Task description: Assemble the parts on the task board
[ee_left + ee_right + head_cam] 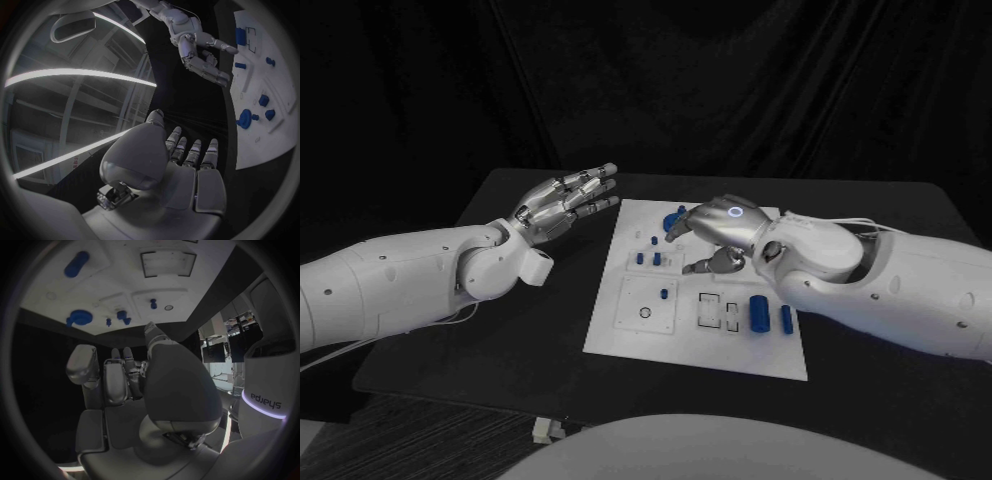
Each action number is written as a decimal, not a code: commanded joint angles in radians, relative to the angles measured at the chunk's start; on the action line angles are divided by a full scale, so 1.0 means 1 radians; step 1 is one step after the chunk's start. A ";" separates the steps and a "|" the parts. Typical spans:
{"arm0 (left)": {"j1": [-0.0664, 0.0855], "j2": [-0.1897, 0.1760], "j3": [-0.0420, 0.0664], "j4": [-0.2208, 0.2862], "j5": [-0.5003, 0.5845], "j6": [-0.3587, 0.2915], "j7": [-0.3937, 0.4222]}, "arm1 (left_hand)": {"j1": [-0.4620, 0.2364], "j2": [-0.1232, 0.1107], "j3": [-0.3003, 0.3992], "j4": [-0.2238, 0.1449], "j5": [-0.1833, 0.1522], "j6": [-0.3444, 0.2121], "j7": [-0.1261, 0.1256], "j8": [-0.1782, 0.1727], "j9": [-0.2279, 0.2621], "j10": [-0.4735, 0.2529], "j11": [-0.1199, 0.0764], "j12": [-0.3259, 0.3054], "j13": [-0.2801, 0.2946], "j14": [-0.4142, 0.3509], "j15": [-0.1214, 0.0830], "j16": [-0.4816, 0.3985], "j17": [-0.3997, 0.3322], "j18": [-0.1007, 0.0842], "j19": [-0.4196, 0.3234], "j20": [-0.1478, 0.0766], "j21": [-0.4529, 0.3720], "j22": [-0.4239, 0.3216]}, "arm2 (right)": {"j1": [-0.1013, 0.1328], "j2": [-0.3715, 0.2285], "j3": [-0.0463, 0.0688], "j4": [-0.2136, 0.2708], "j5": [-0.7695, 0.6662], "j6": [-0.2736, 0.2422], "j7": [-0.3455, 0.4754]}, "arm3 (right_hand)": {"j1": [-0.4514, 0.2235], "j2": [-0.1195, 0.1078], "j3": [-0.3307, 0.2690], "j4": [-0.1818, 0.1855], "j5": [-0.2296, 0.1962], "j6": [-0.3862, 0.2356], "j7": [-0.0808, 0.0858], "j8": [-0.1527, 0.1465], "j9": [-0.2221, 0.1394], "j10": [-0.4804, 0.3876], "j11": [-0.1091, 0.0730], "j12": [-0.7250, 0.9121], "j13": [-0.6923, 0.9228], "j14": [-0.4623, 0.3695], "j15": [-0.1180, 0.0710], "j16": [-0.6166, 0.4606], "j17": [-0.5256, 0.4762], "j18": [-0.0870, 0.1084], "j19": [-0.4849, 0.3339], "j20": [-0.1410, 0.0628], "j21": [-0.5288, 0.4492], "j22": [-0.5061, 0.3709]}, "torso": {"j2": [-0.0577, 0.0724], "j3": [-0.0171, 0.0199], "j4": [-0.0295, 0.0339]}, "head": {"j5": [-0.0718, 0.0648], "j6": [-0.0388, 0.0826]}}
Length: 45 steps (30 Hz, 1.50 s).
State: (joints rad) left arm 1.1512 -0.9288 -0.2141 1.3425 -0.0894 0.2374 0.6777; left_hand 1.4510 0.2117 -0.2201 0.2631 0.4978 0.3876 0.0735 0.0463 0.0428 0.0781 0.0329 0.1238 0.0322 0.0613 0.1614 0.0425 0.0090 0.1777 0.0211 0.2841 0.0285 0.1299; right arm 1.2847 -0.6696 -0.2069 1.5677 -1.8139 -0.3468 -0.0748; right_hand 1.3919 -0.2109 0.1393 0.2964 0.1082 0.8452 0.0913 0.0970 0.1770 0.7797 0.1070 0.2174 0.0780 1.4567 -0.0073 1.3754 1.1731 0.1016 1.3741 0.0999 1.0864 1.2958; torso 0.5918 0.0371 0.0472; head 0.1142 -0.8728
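Left hand: my left hand (564, 205) hovers beside the board, fingers spread, holding nothing.
Right hand: my right hand (717, 232) is over the task board (635, 338); grasp not discernible.
Progress: blue cylinder (759, 312) and small pegs (648, 258) lie loose; assembly appears mostly outstanding.

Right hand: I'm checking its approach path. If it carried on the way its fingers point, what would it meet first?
Probably the task board. The right hand hovers over it, fingers aimed at its far part near the round blue part; height above the board is unclear.
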 commanded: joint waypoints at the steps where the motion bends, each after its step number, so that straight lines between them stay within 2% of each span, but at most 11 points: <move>1: -0.001 0.001 0.001 0.001 0.001 0.012 0.055 | 0.015 0.008 0.030 -0.010 0.021 0.003 0.001 -0.005 -0.001 -0.010 0.008 0.008 -0.006 0.002 0.015 0.011 0.011 -0.001 0.009 0.001 -0.008 0.010 | 0.026 -0.028 0.001 0.005 0.050 -0.097 -0.023 | -0.094 -0.007 -0.006 0.000 -0.014 0.018 -0.008 0.022 -0.015 0.062 0.001 0.037 -0.001 0.023 0.004 0.016 0.030 -0.012 0.023 0.000 0.032 0.156 | -0.001 0.0001 -0.0002 | 0.002 0.000; 4: -0.001 0.001 0.001 0.002 0.001 0.010 0.055 | 0.016 0.008 0.031 -0.011 0.022 0.004 0.001 -0.005 -0.001 -0.010 0.008 0.008 -0.005 0.002 0.015 0.012 0.011 -0.001 0.009 0.001 -0.007 0.010 | 0.043 -0.059 0.001 0.003 0.058 -0.097 -0.038 | -0.161 -0.002 -0.007 0.001 -0.046 0.033 -0.020 0.030 -0.018 0.125 -0.007 0.066 0.004 0.032 0.005 0.028 0.050 -0.015 0.034 0.004 0.051 0.161 | 0.000 0.0001 -0.0001 | 0.004 0.000; 8: -0.001 0.000 0.001 0.003 0.001 0.008 0.055 | 0.016 0.008 0.031 -0.011 0.023 0.003 0.001 -0.005 -0.001 -0.010 0.008 0.008 -0.005 0.003 0.015 0.012 0.011 -0.001 0.009 0.001 -0.007 0.010 | 0.054 -0.099 0.001 -0.002 0.063 -0.094 -0.053 | -0.333 -0.049 -0.045 0.005 -0.055 0.066 -0.032 0.045 -0.019 0.198 -0.015 0.092 0.010 0.040 0.018 0.041 0.070 -0.021 0.046 0.012 0.078 0.168 | 0.000 0.0001 0.0003 | 0.007 0.000; 11: -0.001 0.001 0.001 0.003 0.001 0.008 0.055 | 0.016 0.008 0.031 -0.011 0.023 0.003 0.001 -0.005 -0.001 -0.010 0.008 0.008 -0.005 0.003 0.015 0.012 0.011 -0.001 0.009 0.001 -0.007 0.010 | 0.054 -0.125 0.001 0.000 0.065 -0.091 -0.066 | -0.388 -0.040 -0.041 0.005 -0.055 0.081 -0.039 0.050 -0.021 0.257 -0.030 0.110 0.017 0.048 0.008 0.054 0.092 -0.025 0.058 0.007 0.109 0.176 | 0.000 0.0002 0.0005 | 0.004 0.000; 16: -0.002 0.006 0.001 0.001 0.001 0.010 0.056 | 0.018 0.009 0.033 -0.012 0.026 0.004 0.001 -0.005 -0.001 -0.010 0.008 0.008 -0.005 0.003 0.015 0.013 0.011 -0.001 0.009 0.001 -0.007 0.011 | 0.046 -0.153 0.001 0.003 0.066 -0.085 -0.078 | -0.342 0.008 0.008 0.002 -0.042 0.106 -0.037 0.059 -0.022 0.300 -0.043 0.112 0.022 0.055 -0.004 0.061 0.104 -0.029 0.069 -0.004 0.132 0.180 | -0.002 -0.0008 0.0009 | 0.002 0.000; 19: -0.002 0.008 0.001 -0.001 0.001 0.011 0.056 | 0.020 0.010 0.035 -0.013 0.028 0.002 0.001 -0.006 -0.001 -0.011 0.008 0.008 -0.005 0.002 0.015 0.013 0.011 -0.001 0.009 0.002 -0.007 0.010 | 0.038 -0.161 0.001 0.003 0.066 -0.075 -0.079 | -0.271 0.040 0.045 -0.002 0.026 0.114 -0.042 0.059 -0.026 0.313 -0.046 0.101 0.023 0.056 -0.008 0.059 0.102 -0.029 0.070 -0.008 0.133 0.180 | -0.002 -0.0021 0.0014 | 0.001 0.000; 23: -0.003 0.009 0.001 -0.001 0.001 0.011 0.057 | 0.021 0.011 0.035 -0.014 0.028 0.002 0.001 -0.006 -0.001 -0.011 0.008 0.008 -0.005 0.002 0.016 0.013 0.011 -0.001 0.009 0.002 -0.007 0.010 | 0.022 -0.165 0.001 -0.003 0.066 -0.047 -0.077 | -0.265 0.027 0.029 0.000 -0.026 0.124 -0.039 0.060 -0.029 0.329 -0.050 0.095 0.027 0.056 -0.011 0.057 0.098 -0.029 0.070 -0.011 0.132 0.179 | 0.001 -0.0010 0.0005 | 0.001 0.000; 26: -0.004 0.009 0.001 -0.002 0.001 0.011 0.057 | 0.022 0.011 0.036 -0.015 0.029 0.002 0.001 -0.006 -0.001 -0.011 0.008 0.008 -0.005 0.002 0.016 0.014 0.011 -0.001 0.009 0.002 -0.007 0.011 | 0.008 -0.165 0.001 -0.012 0.066 -0.024 -0.071 | -0.315 -0.020 -0.015 0.003 -0.058 0.125 -0.034 0.058 -0.032 0.331 -0.051 0.086 0.028 0.055 -0.012 0.055 0.095 -0.029 0.069 -0.013 0.133 0.180 | 0.001 -0.0001 0.0007 | -0.001 0.000; 32: -0.005 0.009 0.001 -0.003 0.001 0.012 0.057 | 0.022 0.012 0.037 -0.015 0.029 0.002 0.001 -0.006 -0.001 -0.011 0.008 0.008 -0.005 0.002 0.016 0.014 0.011 -0.001 0.010 0.002 -0.007 0.011 | -0.020 -0.157 0.001 -0.029 0.067 0.014 -0.062 | -0.276 -0.001 0.004 0.000 -0.050 0.125 -0.021 0.055 -0.034 0.321 -0.047 0.073 0.027 0.052 -0.009 0.049 0.085 -0.028 0.065 -0.012 0.125 0.178 | 0.000 0.0002 -0.0002 | 0.000 0.000; 35: -0.006 0.010 0.001 -0.004 0.001 0.013 0.058 | 0.023 0.012 0.037 -0.015 0.029 0.002 0.001 -0.006 -0.001 -0.011 0.008 0.008 -0.005 0.002 0.016 0.014 0.011 -0.001 0.010 0.002 -0.007 0.011 | -0.034 -0.149 0.001 -0.042 0.067 0.028 -0.055 | -0.195 0.031 0.039 -0.006 0.026 0.117 -0.027 0.049 -0.039 0.312 -0.046 0.059 0.029 0.050 -0.011 0.045 0.079 -0.027 0.063 -0.011 0.121 0.177 | 0.000 0.0004 -0.0002 | -0.003 0.000; 45: -0.009 0.009 0.001 -0.005 0.001 0.014 0.059 | 0.024 0.012 0.038 -0.016 0.030 0.001 0.001 -0.006 -0.002 -0.012 0.009 0.007 -0.005 0.003 0.017 0.015 0.012 -0.001 0.010 0.002 -0.007 0.011 | -0.071 -0.112 0.001 -0.090 0.067 0.074 -0.030 | -0.106 0.044 0.056 -0.012 0.085 0.112 -0.031 0.043 -0.045 0.314 -0.049 0.049 0.042 0.047 -0.020 0.039 0.070 -0.025 0.058 -0.020 0.111 0.174 | 0.002 0.0001 0.0003 | -0.001 0.000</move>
State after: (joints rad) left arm 1.1440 -0.9202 -0.2142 1.3370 -0.0894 0.2389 0.6778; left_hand 1.4621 0.2228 -0.2200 0.2630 0.5093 0.3876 0.0735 0.0463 0.0428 0.0725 0.0339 0.1237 0.0322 0.0614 0.1615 0.0425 0.0090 0.1777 0.0211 0.2842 0.0285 0.1299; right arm 1.2171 -0.7843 -0.2071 1.4813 -1.7458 -0.3060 -0.1160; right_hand 1.2663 -0.1695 0.1561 0.2800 0.1826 0.9645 0.0576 0.1442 0.1413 1.1074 0.0572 0.2893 0.1032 1.4591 -0.0257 1.4111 1.2519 0.1013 1.4344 0.0888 1.1933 1.2958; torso 0.5928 0.0372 0.0474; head 0.1129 -0.8725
